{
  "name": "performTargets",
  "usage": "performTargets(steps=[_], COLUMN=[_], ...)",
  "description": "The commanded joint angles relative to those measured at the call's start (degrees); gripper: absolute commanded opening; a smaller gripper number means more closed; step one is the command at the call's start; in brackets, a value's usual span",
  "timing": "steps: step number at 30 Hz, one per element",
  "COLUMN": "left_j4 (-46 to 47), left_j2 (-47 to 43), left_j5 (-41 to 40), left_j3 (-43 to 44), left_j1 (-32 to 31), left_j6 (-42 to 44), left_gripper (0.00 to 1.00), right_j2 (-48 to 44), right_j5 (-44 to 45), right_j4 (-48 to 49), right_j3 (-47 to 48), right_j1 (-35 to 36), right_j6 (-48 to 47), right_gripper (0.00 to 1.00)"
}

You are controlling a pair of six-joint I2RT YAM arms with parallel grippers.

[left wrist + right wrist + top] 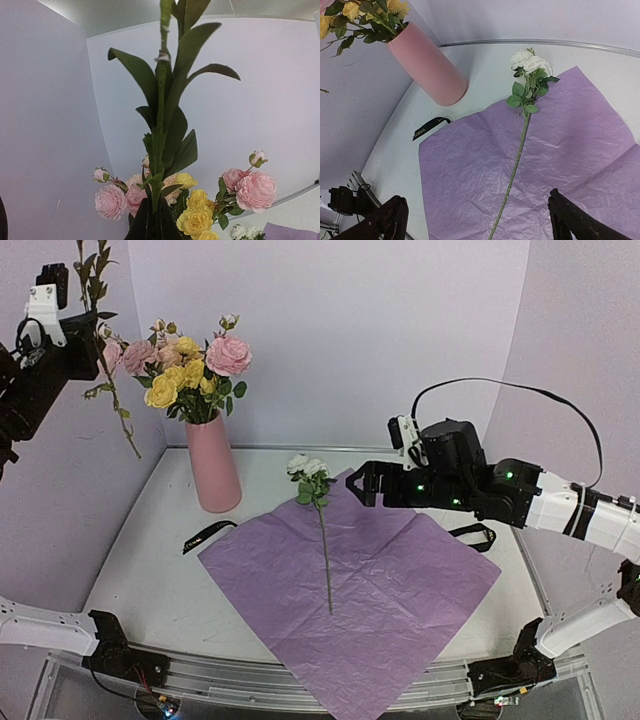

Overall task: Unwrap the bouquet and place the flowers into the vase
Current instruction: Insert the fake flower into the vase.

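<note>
unwrap: done as I read it, paper (pixel 400 590) lies flat and open on the table (pixel 150 570), black ribbon (pixel 208 535) loose just off its left edge, near the vase base
vase: pink vase (pixel 213 468) upright at back left, just beyond the paper's far-left edge
in the vase: pink and yellow blooms (pixel 190 365) already standing in its mouth
left gripper: left gripper (pixel 152 225) raised high to the left of the blooms, pinched tight on a leafy stem (pixel 162 115); the stem's lower end hangs outside the vase, not in it yet
right gripper: right gripper (pixel 476 197) spread as wide as it goes, nothing in it, hovering over the paper just right of the white flower
on the paper: white flower (pixel 310 468) lies alone, head at the far edge, stem running toward the arm bases
left to do: I'd say the leafy stem and the white flower both have to go into the vase
progress: my call, most of the way through, two stems to go
</note>
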Motion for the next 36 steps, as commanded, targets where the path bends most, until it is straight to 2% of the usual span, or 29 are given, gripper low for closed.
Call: performTargets(steps=[1, 9, 12, 14, 17, 20, 27, 29, 36], left_j4=[8.75, 19.1, 19.78, 17.54, 14.29, 13.2, 18.39, 21.08, 25.49], left_j2=[-0.3, 3.65, 4.56, 5.66, 7.26, 9.0, 10.97, 10.94, 13.97], left_j5=[-3.8, -7.37, -5.13, -1.5, 7.64, 14.76, 26.08, 27.97, 30.93], left_j3=[-2.17, -6.05, -6.99, -6.84, -5.97, -4.77, -6.25, -7.91, -8.82], left_j1=[-0.26, 0.06, 2.93, 7.9, 18.77, 25.87, 33.33, 34.87, 37.16], left_j6=[4.48, 8.29, 5.92, 0.88, -7.6, -13.16, -24.83, -28.53, -33.23], left_gripper=[0.0, 0.0, 0.0, 0.0, 0.0, 0.0, 0.0, 0.0, 0.0], right_j2=[0.31, 0.22, 0.38, 0.55, 1.09, 1.53, 1.37, 1.17, -0.18], right_j5=[-1.29, -4.32, -5.69, -6.28, -7.41, -8.84, -10.94, -11.18, -11.38], right_j4=[1.14, 0.7, 0.09, -0.34, -1.05, -1.73, -2.5, -2.53, -5.42], right_j3=[2.85, 3.89, 4.51, 5.03, 6.09, 6.82, 7.01, 6.88, 6.5], right_j1=[0.23, 0.07, 0.05, -0.04, -0.22, -0.38, -0.57, -0.56, -0.66], right_j6=[-2.0, -3.8, -4.25, -4.52, -5.04, -5.43, -5.41, -5.32, -5.02], right_gripper=[0.98, 0.98, 0.98, 0.98, 0.98, 0.98, 0.98, 0.98, 0.98])
